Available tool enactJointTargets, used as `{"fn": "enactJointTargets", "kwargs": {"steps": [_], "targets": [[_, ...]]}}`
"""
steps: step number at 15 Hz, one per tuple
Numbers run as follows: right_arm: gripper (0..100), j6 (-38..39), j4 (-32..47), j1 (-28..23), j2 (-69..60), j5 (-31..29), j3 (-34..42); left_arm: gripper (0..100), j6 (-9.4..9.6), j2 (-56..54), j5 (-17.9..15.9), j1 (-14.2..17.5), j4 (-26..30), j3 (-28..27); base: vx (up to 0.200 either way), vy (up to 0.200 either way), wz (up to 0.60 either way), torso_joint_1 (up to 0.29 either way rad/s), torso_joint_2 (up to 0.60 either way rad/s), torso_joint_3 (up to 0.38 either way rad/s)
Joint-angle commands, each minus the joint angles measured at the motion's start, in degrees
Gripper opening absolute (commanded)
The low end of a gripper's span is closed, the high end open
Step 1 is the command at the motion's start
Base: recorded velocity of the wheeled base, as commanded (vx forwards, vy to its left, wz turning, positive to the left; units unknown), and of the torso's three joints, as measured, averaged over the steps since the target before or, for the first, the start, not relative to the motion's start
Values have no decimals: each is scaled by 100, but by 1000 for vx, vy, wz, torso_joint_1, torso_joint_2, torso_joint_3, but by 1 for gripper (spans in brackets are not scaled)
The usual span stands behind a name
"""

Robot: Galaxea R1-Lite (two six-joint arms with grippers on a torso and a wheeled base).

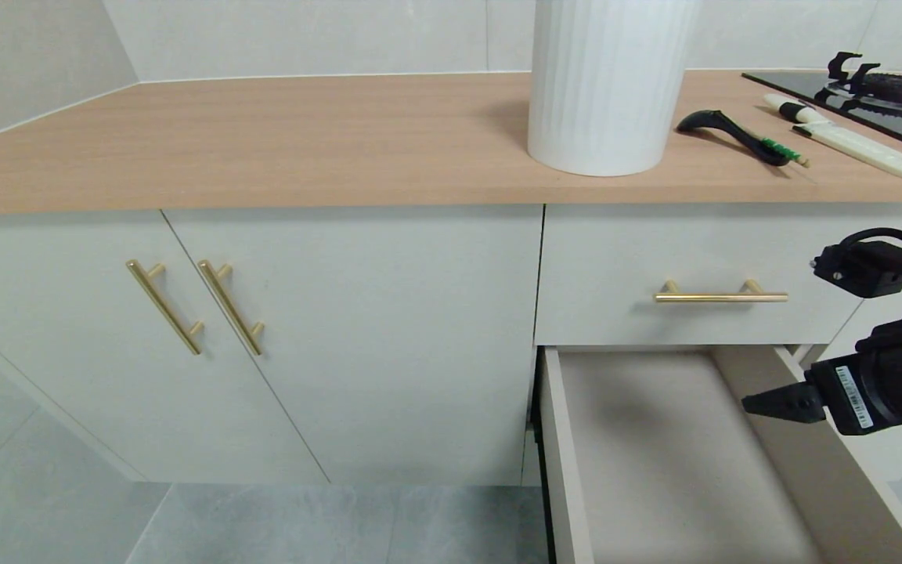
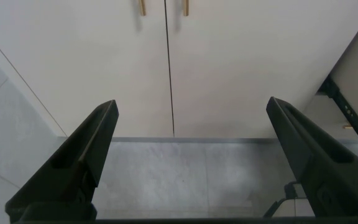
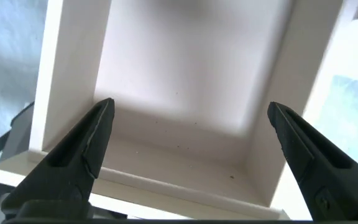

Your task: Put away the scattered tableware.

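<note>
The right hand (image 3: 189, 107) is held above the pulled-out drawer (image 1: 562, 446), at its right side. Its fingers are spread wide and nothing is held between them. The left hand (image 2: 191, 106) is likewise spread and bare, and is pointed at the closed cabinet doors (image 1: 341, 329), low near the floor. The tableware is seen on the wooden surface (image 1: 302, 141), to the right of a tall white ribbed container (image 1: 607, 86). A black-handled utensil (image 1: 729, 133) is laid there, with a green part at its end. Just beside it a white knife (image 1: 850, 141) is laid near the stove (image 1: 889, 94). The upper drawer (image 1: 694, 258) is shut, and a brass handle (image 1: 721, 296) is fixed across it.
</note>
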Motion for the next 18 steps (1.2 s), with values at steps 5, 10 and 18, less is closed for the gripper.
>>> {"fn": "enactJointTargets", "kwargs": {"steps": [5,10,18], "targets": [[100,-211,-18,-22,-288,5,115,100,-1,2,2,2,-1,1,0,0,0,86,-134,-132],[100,-211,-18,-22,-297,5,115,100,-1,2,2,2,-1,1,0,0,0,145,-520,-256],[100,-527,-1381,-251,-15,-39,-359,100,-1,2,2,2,-1,1,0,0,0,145,-271,-143]]}}
